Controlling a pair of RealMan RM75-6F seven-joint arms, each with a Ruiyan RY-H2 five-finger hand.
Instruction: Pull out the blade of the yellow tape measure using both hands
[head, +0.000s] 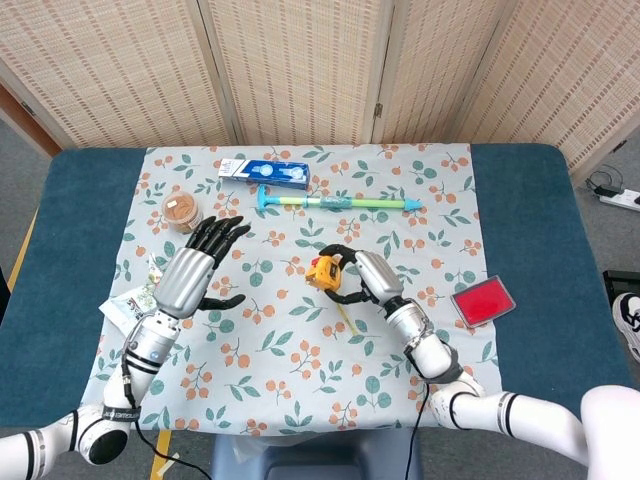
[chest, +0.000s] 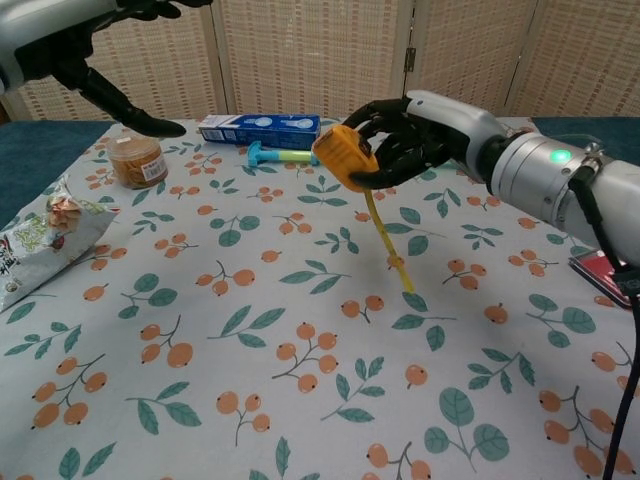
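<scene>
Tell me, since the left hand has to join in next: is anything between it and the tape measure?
Nothing visible is. The left hand, fingers spread and empty, hovers over bare tablecloth; the tape measure is lifted in the right hand, with open air between them. The snack bag lies off to the side.

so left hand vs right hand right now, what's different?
The right hand grips the yellow tape measure off the table, with a short length of blade hanging below; the left hand holds nothing. The right hand's fingers curl around the case; the left hand's are spread apart. The right hand sits near the cloth's middle, the left nearer the snack bag. Both are raised above the table.
</scene>
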